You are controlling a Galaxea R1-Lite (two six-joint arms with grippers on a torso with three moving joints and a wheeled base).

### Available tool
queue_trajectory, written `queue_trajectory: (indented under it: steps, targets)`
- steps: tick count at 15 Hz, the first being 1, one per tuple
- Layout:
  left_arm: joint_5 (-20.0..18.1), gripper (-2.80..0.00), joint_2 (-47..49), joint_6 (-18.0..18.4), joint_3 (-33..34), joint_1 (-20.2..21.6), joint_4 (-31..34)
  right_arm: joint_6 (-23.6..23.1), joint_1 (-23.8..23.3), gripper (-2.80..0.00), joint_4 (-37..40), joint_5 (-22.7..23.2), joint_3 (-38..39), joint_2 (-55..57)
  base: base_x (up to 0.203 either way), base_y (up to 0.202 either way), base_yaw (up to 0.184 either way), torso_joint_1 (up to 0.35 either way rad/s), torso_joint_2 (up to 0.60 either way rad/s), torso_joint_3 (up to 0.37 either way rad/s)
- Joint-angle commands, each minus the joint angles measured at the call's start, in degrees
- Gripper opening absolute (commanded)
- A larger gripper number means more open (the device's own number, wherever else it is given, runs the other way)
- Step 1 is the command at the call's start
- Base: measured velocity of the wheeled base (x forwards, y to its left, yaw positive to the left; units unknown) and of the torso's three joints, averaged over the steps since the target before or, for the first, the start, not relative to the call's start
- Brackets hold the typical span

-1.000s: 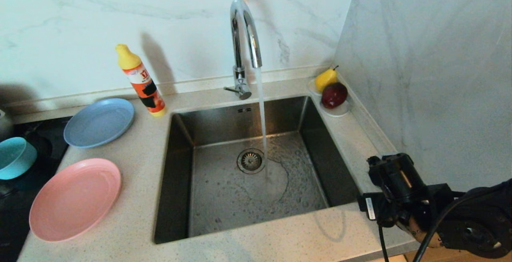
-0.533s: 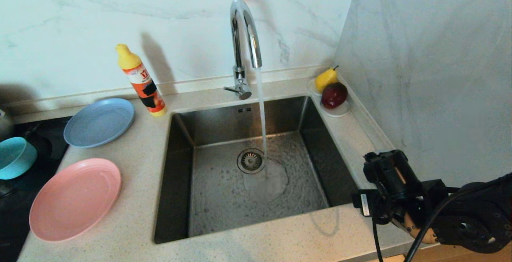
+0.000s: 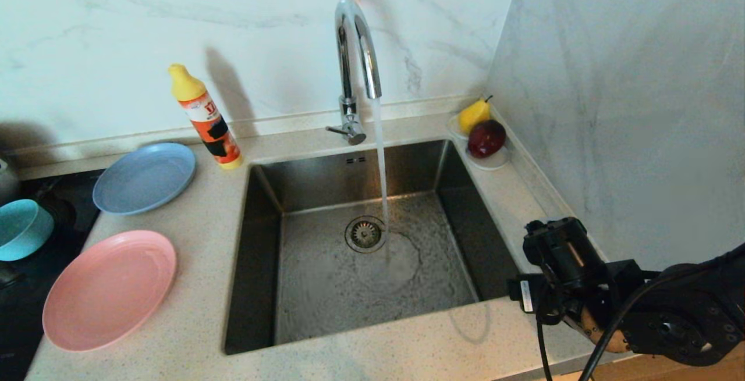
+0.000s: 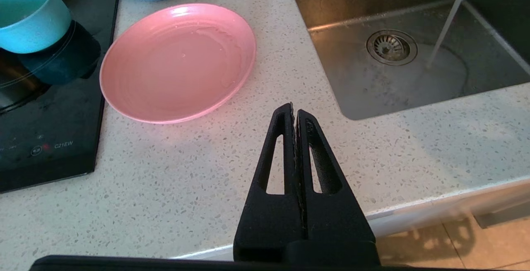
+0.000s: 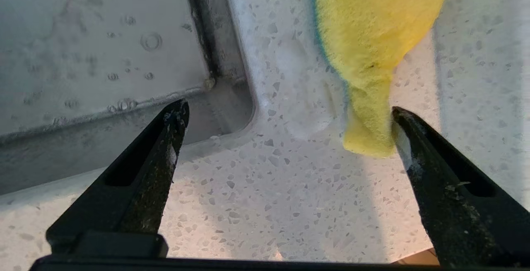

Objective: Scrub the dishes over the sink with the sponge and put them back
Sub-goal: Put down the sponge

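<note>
Now the right claw [image 5: 285,113] has crept a little toward the sink [image 3: 465,195] corner, jaws wide and empty — the sponge [image 5: 372,35] lies on the desk [image 5: 269,188] beside the sink, touching one finger, not yet gripped.

The left claw [image 4: 295,111] is shut, parked near the sink's front edge.
</note>
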Motion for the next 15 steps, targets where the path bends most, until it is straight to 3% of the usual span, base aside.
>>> queue_trajectory:
  steps: [1, 7, 13, 14, 15]
  targets:
    - [0.0, -2.8, 0.1, 0.0, 1.0, 0.0, -0.1, -0.2, 0.2, 0.0, -0.1, -1.1, 0.0, -1.1, 0.0, 0.0, 0.0, 0.0, 0.0, 0.0]
    - [0.0, -2.8, 0.1, 0.0, 1.0, 0.0, -0.1, -0.6, 0.7, 0.0, -0.7, -3.4, -0.6, -2.8, 0.0, 0.0, 0.0, 0.0, 0.0, 0.0]
    - [0.0, -2.8, 0.1, 0.0, 1.0, 0.0, 0.0, -13.0, 3.9, 0.0, -3.8, -4.0, -3.2, -11.2, 0.0, 0.0, 0.0, 0.0, 0.0, 0.0]
    - [0.0, -2.8, 0.1, 0.0, 1.0, 0.0, 0.0, -13.5, 4.7, -2.8, -4.0, -4.0, -3.2, -12.3, 0.0, 0.0, 0.0, 0.0, 0.0, 0.0]
    - [0.0, -2.8, 0.1, 0.0, 1.0, 0.0, -0.1, -13.7, 5.1, -2.8, -3.9, -3.9, -3.2, -13.4, 0.0, 0.0, 0.0, 0.0, 0.0, 0.0]
